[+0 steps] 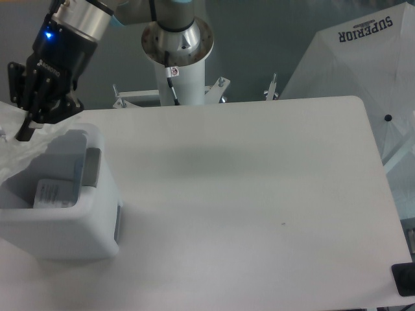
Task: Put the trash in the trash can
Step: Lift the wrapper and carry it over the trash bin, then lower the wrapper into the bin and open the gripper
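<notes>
The white boxy trash can [97, 240] stands at the table's left edge. The wrinkly clear plastic bag [19, 152] hangs over its left rim, and a white printed label [55, 193] lies inside the can. My gripper [26, 131] is just above the can's back left corner, steeply tilted. Its fingers look closed together on the bag's upper edge. The water bottle is not in view. A grey panel [118, 223] shows on the can's right side.
The white table [259, 194] stretches to the right of the can. The arm's white base post [178, 71] stands behind the table's back edge. A white umbrella-like cover [363, 58] is at the far right. A black object [405, 278] sits at the bottom right corner.
</notes>
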You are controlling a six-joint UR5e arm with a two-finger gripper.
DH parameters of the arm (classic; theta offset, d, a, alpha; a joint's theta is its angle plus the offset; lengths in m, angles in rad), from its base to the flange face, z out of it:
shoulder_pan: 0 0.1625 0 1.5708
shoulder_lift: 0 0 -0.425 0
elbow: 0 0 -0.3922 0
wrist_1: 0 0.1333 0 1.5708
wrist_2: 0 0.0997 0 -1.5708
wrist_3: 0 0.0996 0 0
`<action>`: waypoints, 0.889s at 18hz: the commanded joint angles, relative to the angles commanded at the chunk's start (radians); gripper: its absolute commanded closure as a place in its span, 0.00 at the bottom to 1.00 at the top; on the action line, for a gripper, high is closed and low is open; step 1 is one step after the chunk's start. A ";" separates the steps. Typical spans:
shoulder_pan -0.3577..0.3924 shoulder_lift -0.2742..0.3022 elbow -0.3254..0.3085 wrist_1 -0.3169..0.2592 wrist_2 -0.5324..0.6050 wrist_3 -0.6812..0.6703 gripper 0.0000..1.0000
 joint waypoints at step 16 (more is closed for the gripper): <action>-0.011 -0.043 -0.089 0.044 -0.002 0.008 0.84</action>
